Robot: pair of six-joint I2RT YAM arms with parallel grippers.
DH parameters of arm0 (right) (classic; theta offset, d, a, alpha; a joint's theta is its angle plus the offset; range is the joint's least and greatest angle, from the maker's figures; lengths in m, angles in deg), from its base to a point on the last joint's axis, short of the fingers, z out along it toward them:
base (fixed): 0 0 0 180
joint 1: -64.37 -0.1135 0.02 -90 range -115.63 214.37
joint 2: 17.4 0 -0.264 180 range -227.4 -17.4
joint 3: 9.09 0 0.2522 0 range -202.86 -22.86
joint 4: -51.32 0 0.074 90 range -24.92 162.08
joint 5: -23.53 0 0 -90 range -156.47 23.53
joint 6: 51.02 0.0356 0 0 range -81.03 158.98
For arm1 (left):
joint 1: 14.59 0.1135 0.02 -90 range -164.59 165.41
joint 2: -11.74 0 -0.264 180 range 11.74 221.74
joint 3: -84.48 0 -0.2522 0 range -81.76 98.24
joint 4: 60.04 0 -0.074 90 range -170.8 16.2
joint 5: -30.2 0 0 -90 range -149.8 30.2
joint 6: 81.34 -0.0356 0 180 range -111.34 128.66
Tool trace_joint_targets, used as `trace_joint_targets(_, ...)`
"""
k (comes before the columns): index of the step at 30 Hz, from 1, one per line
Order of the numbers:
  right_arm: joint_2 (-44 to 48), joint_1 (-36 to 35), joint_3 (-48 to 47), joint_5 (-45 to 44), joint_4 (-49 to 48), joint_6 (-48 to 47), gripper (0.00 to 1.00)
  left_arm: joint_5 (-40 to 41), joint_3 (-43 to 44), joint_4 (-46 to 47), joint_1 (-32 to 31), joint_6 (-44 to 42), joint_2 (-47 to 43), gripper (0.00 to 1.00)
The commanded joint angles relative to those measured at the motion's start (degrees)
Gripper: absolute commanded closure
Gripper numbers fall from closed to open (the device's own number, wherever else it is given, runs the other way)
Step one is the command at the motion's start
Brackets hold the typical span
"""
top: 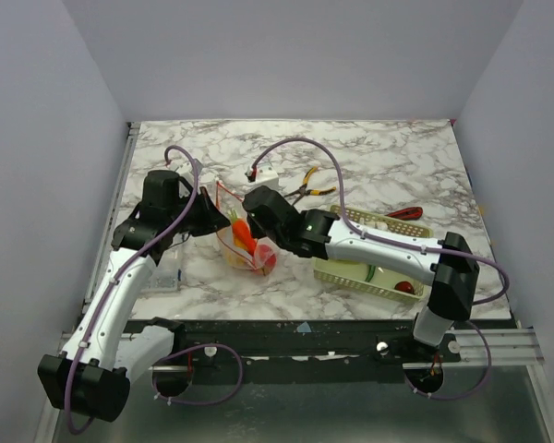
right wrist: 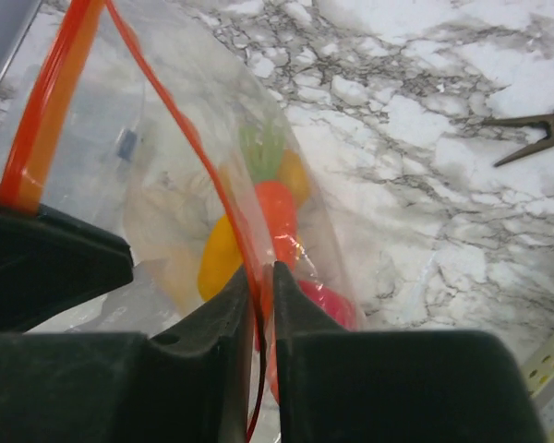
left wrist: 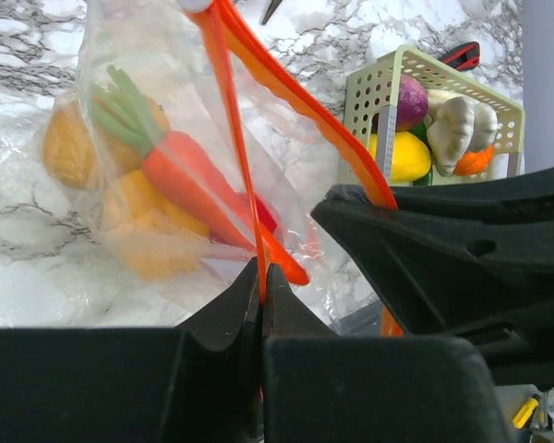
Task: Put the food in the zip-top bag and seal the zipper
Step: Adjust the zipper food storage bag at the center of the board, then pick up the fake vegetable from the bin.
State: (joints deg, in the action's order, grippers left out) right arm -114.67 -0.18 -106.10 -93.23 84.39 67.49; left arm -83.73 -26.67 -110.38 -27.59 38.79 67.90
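A clear zip-top bag (top: 243,242) stands just left of the middle of the overhead frame, held upright on the marble table (top: 397,157) between your two grippers. Its red-orange zipper (left wrist: 286,92) runs as two separate strips, so the mouth is open.

Inside the bag you can see a toy carrot (left wrist: 180,175) with a green top, yellow-orange round pieces (left wrist: 69,148) behind it, and a red piece (right wrist: 325,305) low down.

Your left gripper (left wrist: 261,277) has its fingers pressed together on one zipper strip, at the bottom centre of its wrist view. Your right gripper (right wrist: 263,277) is likewise pinched tight on the thin red edge of the bag's other side. Seen from overhead, the left gripper sits at the bag's left and the right gripper at its upper right.

To the right of the bag, partly under the right arm, lies a pale green mesh basket (top: 346,275). It holds a purple piece (left wrist: 408,100), a yellow piece (left wrist: 402,157), a white garlic-like bulb (left wrist: 457,129) and an orange piece (left wrist: 471,161).

Yellow-handled pliers (top: 309,189) lie above the bag in the frame. A red-handled tool (top: 404,213) lies at the right, by the basket's far edge.
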Motion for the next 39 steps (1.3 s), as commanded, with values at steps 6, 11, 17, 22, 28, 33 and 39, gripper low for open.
trace_joint_targets(6, 0.76, -0.31, -4.57, -6.81, -0.4, -1.28, 0.92, 5.88, 5.63, -2.66, -0.19, -5.99, 1.04, 1.0)
trace_joint_targets(11, 0.59, -0.31, -6.13, -3.71, -0.02, -3.15, 0.83, 9.94, 7.52, -3.67, -0.2, -8.32, 2.81, 1.0)
trace_joint_targets(17, 4.07, -0.31, -9.77, 2.07, 10.15, -4.69, 0.63, 9.78, 5.44, -1.08, -0.19, -9.59, 1.55, 1.0)
trace_joint_targets(22, 14.49, -0.31, -3.34, -2.52, 12.37, -5.62, 0.43, 10.74, 3.73, -0.04, -0.2, -10.22, 1.45, 1.0)
trace_joint_targets(28, 27.98, 2.77, 10.69, -14.52, 16.85, 2.69, 0.49, 10.84, 2.96, 0.54, -0.1, -10.27, 2.25, 1.0)
trace_joint_targets(33, 36.25, 15.71, 22.56, -13.75, 25.45, 16.39, 0.49, 7.58, 2.01, 1.77, -0.01, -10.29, 1.31, 1.0)
trace_joint_targets(39, 39.04, 28.8, 36.22, -2.18, 24.63, 25.89, 0.5, 5.33, 2.85, 1.08, 0.91, -9.74, 2.96, 1.0)
